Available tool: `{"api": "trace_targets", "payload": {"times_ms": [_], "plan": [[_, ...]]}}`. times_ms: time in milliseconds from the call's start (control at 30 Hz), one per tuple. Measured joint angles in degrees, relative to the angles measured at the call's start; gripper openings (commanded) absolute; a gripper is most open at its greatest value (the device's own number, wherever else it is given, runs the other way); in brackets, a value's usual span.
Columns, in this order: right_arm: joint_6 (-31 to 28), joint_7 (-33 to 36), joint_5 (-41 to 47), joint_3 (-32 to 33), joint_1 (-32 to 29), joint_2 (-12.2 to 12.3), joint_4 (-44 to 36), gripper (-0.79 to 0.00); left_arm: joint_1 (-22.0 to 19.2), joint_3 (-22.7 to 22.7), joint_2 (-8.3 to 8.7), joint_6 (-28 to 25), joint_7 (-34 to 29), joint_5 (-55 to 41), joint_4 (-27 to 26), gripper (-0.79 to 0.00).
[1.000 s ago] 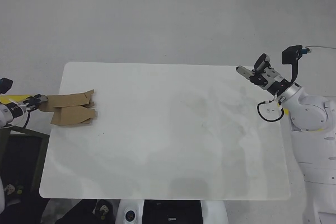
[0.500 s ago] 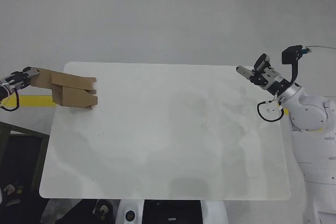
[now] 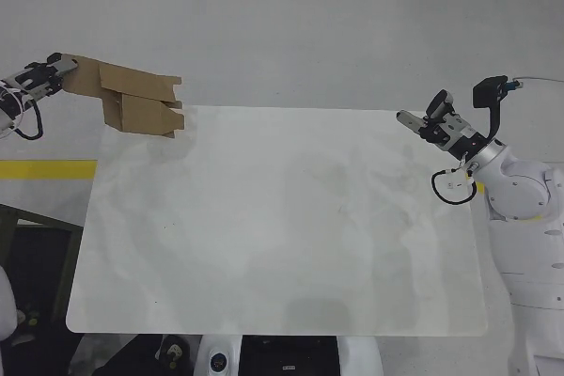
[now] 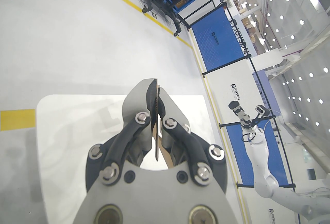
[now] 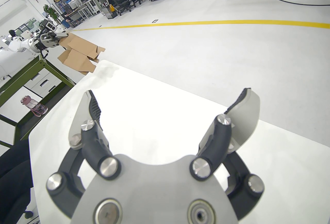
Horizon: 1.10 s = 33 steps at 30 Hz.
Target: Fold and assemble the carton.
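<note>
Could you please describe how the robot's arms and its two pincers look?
The arms have smooth white rounded shells. The left pincer and the right pincer each have two pale grey fingers with black ribbed pads, black link bars with silver bolts, and a grey base plate. A black cable loops at the right wrist, near a black camera.

One flattened carton (image 3: 146,115), one white table (image 3: 282,235), one pink bottle (image 5: 34,107).

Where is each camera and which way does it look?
Top view: overhead, looking down at the table; both arms show.
Left wrist view: behind the left pincer, shut on the carton, facing across the table.
Right wrist view: behind the open right pincer, facing across the table.
Shared: each wrist view shows the other arm far off.
</note>
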Motion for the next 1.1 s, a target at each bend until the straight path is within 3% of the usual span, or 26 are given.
{"api": "trace_targets", "payload": {"times_ms": [600,900,1100], "plan": [[0.0,0.0,0.0,0.0,0.0,0.0,0.0,0.000,-3.2,15.3,-7.78,1.8,5.2,-2.6,-7.8,-0.785],[0.0,0.0,0.0,0.0,0.0,0.0,0.0,0.000,-2.6,19.9,-10.08,-0.2,3.4,-5.1,-10.3,-0.785],[0.0,0.0,0.0,0.0,0.0,0.0,0.0,0.000,-0.2,21.4,-10.74,-1.3,1.0,-7.7,-14.4,-0.785]]}}
